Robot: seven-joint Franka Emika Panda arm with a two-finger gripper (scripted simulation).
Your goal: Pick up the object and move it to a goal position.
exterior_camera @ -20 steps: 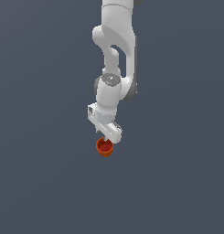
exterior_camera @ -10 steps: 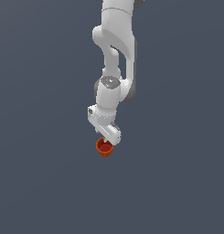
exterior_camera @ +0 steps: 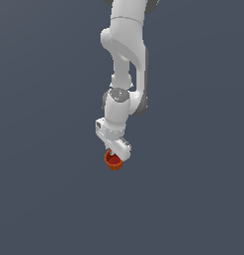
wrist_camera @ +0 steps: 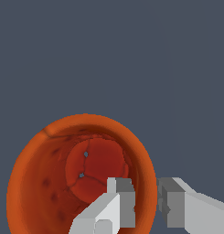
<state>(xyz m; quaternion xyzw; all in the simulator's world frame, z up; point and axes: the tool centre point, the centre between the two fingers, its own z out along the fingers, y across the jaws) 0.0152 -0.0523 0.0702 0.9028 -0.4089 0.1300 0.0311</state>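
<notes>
The small orange-red tapered cup with a darker red inside is seen directly under the white two-finger gripper, on the grey floor, at 6 o'clock of the arm's wrist in the exterior view. One finger is inside the rim, the other outside: the wall is straddled (contact cannot be confirmed). The cup is judged light, rigid and thin-walled; a rim pinch is deemed suitable, though slippage is possible.

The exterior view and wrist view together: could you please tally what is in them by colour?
Orange-red: 1, the cup, its wall between the fingers.
White and grey: 1, the arm with its claw.
Total: 2.
</notes>
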